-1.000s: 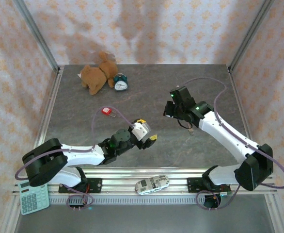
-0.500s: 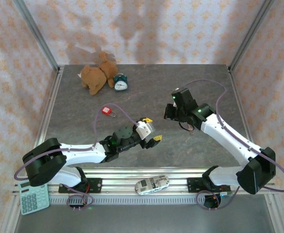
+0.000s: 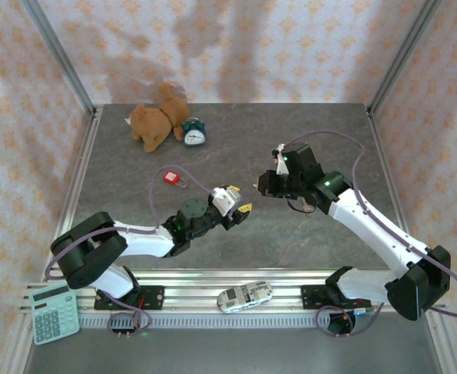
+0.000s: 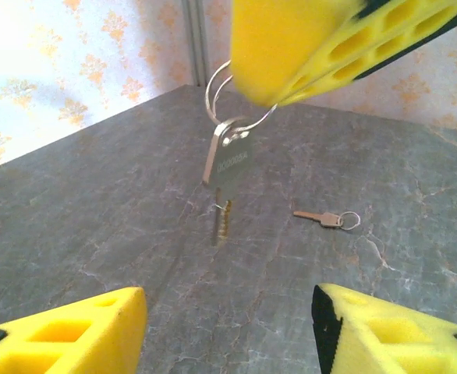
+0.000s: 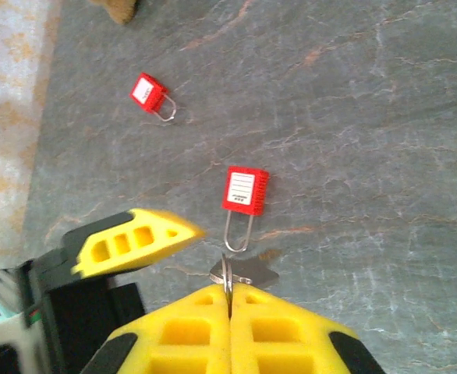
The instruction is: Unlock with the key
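Left end effector [image 3: 239, 200] stands parted; right end effector [image 5: 230, 291] pinched closed, facing it.

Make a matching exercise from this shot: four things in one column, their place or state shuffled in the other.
Things
1. hanging key
2. loose key
3. left gripper
4. clock

Place or state
A. open, holding nothing
B. beside the teddy bear, near the back of the table
C. lying flat on the table
D. dangling from a ring pinched in the shut right gripper

Pairs: 1-D, 2-C, 3-A, 4-B
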Available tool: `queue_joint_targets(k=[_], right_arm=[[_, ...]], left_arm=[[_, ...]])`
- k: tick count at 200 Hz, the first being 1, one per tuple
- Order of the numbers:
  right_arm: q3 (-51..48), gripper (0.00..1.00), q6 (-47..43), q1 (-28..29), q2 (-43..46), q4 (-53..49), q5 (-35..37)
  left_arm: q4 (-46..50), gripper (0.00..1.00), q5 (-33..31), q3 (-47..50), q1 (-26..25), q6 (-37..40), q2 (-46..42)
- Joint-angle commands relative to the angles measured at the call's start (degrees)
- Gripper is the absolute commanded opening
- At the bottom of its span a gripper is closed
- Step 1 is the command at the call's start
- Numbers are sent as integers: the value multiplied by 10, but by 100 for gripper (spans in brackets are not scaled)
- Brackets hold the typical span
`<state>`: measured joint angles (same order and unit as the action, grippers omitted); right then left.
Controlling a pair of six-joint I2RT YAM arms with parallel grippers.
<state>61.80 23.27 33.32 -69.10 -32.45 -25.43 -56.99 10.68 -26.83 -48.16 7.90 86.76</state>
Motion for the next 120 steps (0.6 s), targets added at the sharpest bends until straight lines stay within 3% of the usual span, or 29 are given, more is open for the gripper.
queue_joint_targets(k=[1,74,120], right_arm=[[-6,6,-1,-2,9,15,-25],[-15,6,17,-1,33,22,-56],[-22,7,22,-1,40,27,-65]], left_arm=[[-60,60,44,-10,0,-22,21],[-127,58,58,-6,0,-42,56],[-180,42,60,-3,2,-67,84]])
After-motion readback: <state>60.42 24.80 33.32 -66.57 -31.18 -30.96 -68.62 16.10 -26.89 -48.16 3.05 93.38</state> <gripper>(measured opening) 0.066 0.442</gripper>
